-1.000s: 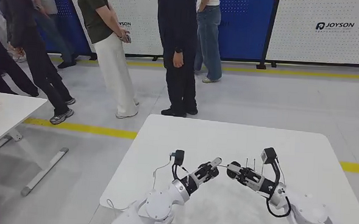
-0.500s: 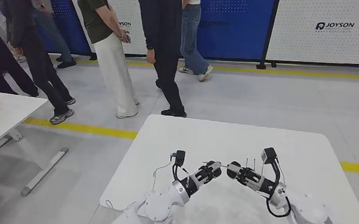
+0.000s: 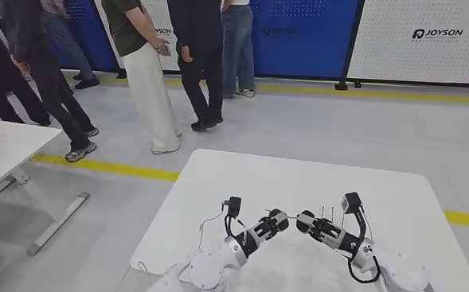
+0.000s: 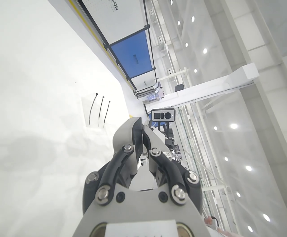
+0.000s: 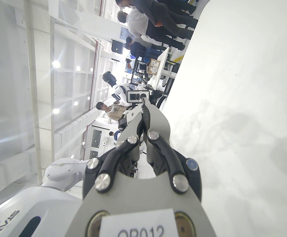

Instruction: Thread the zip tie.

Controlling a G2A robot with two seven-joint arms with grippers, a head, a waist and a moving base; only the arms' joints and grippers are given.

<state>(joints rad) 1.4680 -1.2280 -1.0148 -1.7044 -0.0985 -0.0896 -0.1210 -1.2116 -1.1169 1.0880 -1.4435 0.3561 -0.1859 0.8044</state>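
Bright, even hall light.
We see ceiling lamps (image 4: 233, 126) flare white, and the pale table (image 5: 235, 78) glares, nearly washed out.

Three thin black zip ties (image 4: 101, 110) are laid flat on the right half of the white table (image 4: 44, 56). They are set side by side and nearly parallel, close together but not touching. Their small heads are turned toward the table's far edge and their tails toward its near edge. One tie at the end of the row is slightly bowed. All three are left unthreaded.
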